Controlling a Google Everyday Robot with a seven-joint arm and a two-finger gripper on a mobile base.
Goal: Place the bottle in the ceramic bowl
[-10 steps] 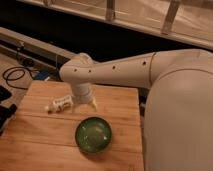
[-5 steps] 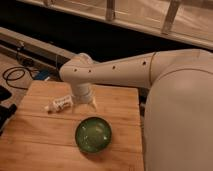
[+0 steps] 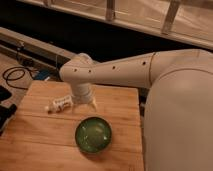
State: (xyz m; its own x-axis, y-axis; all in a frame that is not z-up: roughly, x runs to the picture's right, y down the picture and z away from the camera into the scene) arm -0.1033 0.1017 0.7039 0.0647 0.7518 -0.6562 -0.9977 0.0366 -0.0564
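Note:
A small white bottle (image 3: 60,104) with a dark label lies on its side on the wooden table (image 3: 35,135), cap end pointing left. My gripper (image 3: 85,104) hangs from the white arm just to the right of it, pointing down at the table. Its fingers stand spread and open; I cannot tell whether they touch the bottle. The glossy dark green ceramic bowl (image 3: 93,134) sits empty on the table, a little in front of the gripper and slightly to its right.
The robot's big white body (image 3: 180,115) fills the right side just beyond the table's right edge. A black cable (image 3: 15,75) lies on the floor at the left. A dark ledge and a railing run behind the table.

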